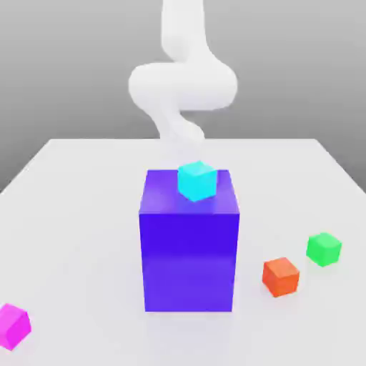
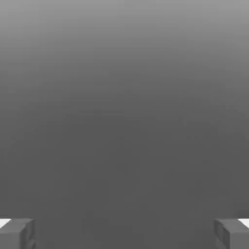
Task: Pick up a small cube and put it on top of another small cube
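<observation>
Exterior view: magenta cube point(image 1: 13, 327) on table point(image 1: 86, 214), near corner at the exterior view's left; cyan cube point(image 1: 197, 181) on the big block's point(image 1: 189, 261) top, toward its right edge. No small cube stacked on another; pick, carry, place all left, I'd judge. Hand view: my fingers point(image 2: 125, 234) wide apart, nothing between them.

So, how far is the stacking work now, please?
Nothing looks stacked small-on-small: the cyan cube sits on the big blue block. The open claw holds nothing. Both picking and stacking remain; the magenta cube lies on the table.
</observation>
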You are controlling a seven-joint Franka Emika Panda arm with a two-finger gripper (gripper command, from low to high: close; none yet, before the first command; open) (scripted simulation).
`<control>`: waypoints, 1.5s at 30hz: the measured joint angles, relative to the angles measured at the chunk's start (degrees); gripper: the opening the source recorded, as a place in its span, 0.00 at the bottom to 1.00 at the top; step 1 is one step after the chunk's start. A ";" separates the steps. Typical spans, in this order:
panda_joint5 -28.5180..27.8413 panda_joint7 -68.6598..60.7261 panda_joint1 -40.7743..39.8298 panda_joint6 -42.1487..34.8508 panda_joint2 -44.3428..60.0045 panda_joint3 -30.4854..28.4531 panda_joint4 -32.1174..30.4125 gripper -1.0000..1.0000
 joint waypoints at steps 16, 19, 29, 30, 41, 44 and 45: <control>13.34 -14.96 0.11 8.11 33.61 -15.73 0.55 0.50; 15.75 -17.69 -2.10 9.61 39.84 -17.03 0.66 0.50; 17.86 -22.71 -8.51 15.85 58.95 -19.85 0.59 0.50; 17.56 -22.86 -9.06 16.58 60.69 -20.37 0.54 0.50; 23.10 -27.41 -14.37 23.92 72.03 -15.28 2.89 0.00; 21.75 -26.46 -13.59 22.76 70.26 -16.34 2.40 0.00; 20.47 -25.52 -12.71 21.47 68.43 -17.49 1.90 0.00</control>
